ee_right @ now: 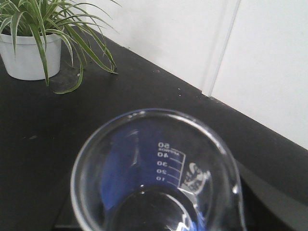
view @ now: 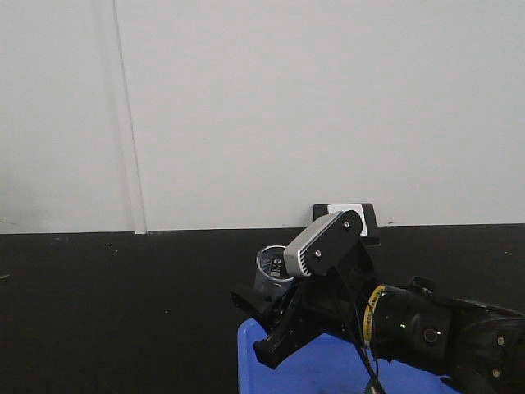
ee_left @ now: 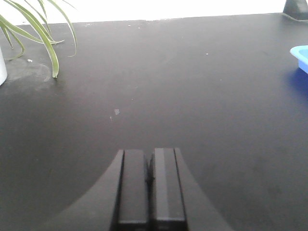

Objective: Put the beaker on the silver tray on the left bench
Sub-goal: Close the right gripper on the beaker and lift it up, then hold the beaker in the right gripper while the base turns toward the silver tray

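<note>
The beaker (view: 269, 266) is small, clear glass with printed graduation marks. It fills the lower half of the right wrist view (ee_right: 159, 168), seen from above through its open mouth. My right gripper (view: 261, 316) is shut on it and holds it over the near-left corner of the blue tray (view: 328, 369); a dark finger shows on each side of the glass in the right wrist view. My left gripper (ee_left: 150, 155) is shut and empty, low over the bare black bench (ee_left: 168, 86). The silver tray is out of view.
A potted plant in a white pot (ee_right: 29, 55) stands on the bench at the left; its leaves (ee_left: 45, 38) reach into the left wrist view. The blue tray's corner (ee_left: 301, 55) shows at the right. A black box (view: 349, 215) sits against the white wall.
</note>
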